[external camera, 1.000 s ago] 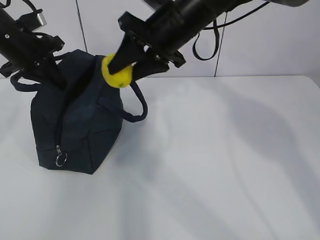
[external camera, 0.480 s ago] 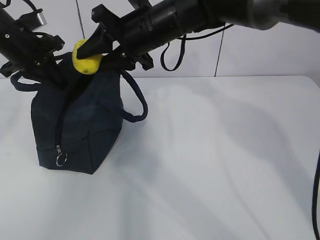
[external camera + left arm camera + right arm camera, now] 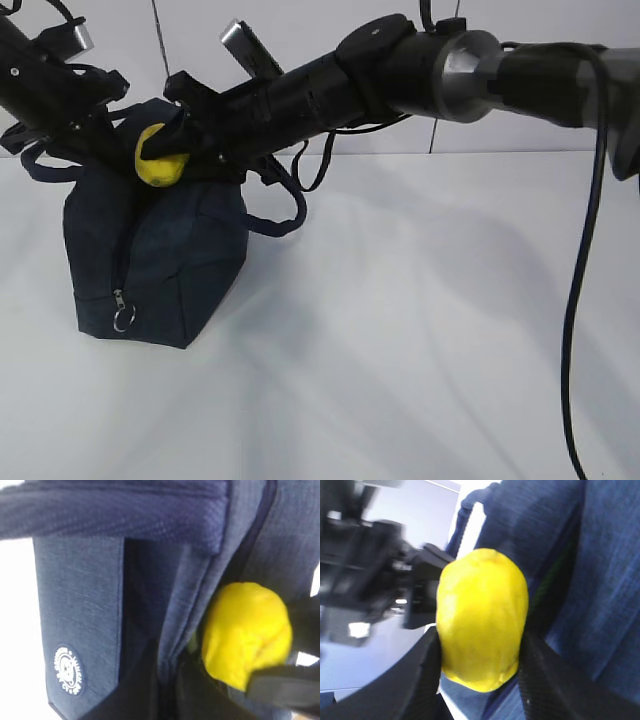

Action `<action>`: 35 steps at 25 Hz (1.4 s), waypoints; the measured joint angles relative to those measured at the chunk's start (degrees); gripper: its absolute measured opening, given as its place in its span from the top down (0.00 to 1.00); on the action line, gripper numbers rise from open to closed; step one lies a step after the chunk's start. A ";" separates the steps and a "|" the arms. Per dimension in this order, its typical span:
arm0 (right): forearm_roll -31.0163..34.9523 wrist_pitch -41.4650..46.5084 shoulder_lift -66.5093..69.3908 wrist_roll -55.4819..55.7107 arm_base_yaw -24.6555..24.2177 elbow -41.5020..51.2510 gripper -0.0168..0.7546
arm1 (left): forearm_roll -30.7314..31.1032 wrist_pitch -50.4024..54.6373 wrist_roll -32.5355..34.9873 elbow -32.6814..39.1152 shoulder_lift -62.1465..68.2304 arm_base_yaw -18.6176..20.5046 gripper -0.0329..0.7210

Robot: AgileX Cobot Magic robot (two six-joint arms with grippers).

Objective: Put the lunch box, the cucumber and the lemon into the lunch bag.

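- My right gripper [image 3: 170, 150] clamps the lemon [image 3: 160, 163] at the lunch bag [image 3: 150, 250] top opening.
- My left gripper [image 3: 85, 125] grips the bag's rim at ten o'clock.
- Zipper ring pull [image 3: 122, 320] hangs at seven o'clock.

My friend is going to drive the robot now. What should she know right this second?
Right gripper: shut on the lemon, held at the open top of the lunch bag, not let go yet.
Left gripper: at the bag's left top edge, seemingly holding it open; its jaws are hidden.
The lunch box and cucumber are nowhere on the table, so probably already inside, though that cannot be seen.
Left to do: lower the lemon in, open the right jaws, pull both arms clear.
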 joint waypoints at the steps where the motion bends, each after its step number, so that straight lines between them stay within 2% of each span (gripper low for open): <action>1: -0.92 0.00 0.16 0.00 0.00 0.00 0.55 | 0.00 0.00 0.00 0.00 0.00 0.00 0.96; 13: -14.79 -0.21 0.44 2.59 0.00 0.00 0.55 | -0.21 0.00 0.00 0.00 0.00 0.00 0.96; 25: -13.21 -1.59 0.44 4.46 0.00 0.00 0.54 | -0.29 0.00 -0.10 0.00 0.00 0.00 0.96; 31: -12.75 -1.62 0.44 4.80 0.00 0.00 0.48 | -0.29 0.00 -0.10 0.00 0.00 0.00 0.96; 35: -10.78 -1.41 0.44 4.80 0.00 0.00 0.39 | -0.29 0.00 -0.10 0.00 0.00 0.00 0.96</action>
